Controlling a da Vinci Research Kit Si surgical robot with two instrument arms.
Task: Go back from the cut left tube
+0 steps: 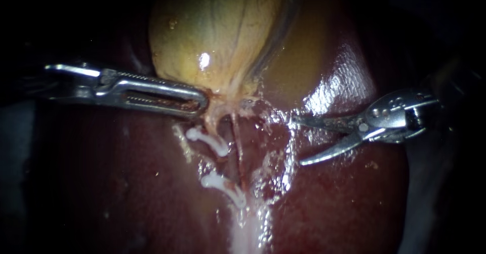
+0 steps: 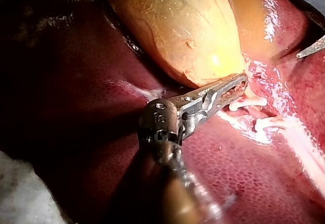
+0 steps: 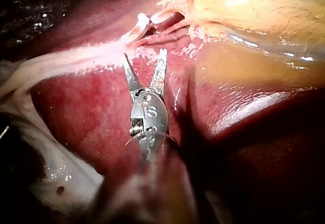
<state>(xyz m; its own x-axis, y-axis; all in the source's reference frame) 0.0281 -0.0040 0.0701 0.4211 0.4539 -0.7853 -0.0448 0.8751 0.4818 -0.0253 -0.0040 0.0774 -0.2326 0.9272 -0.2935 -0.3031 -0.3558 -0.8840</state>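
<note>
The yellow gallbladder (image 1: pixel 212 31) lies on the dark red liver (image 1: pixel 101 183). My left instrument (image 1: pixel 201 102) comes in level from the left, its jaws shut on the gallbladder's neck; the left wrist view shows this grip (image 2: pixel 234 84). Below the neck two white clips (image 1: pixel 206 138) (image 1: pixel 223 185) sit on the left tube, with a gap between them. A thin red strand (image 1: pixel 238 153) runs beside them. My right instrument (image 1: pixel 299 140) has curved blades standing open, to the right of the clips and clear of the tube. In its wrist view the blades (image 3: pixel 144 55) gape short of the clips (image 3: pixel 139 25).
Whitish frayed tissue (image 1: pixel 248 228) runs down from the clips toward the near edge. Wet, shiny liver (image 1: pixel 334 87) lies under the right instrument. In the right wrist view pale cloth-like material (image 3: pixel 56 178) lies beside the shaft.
</note>
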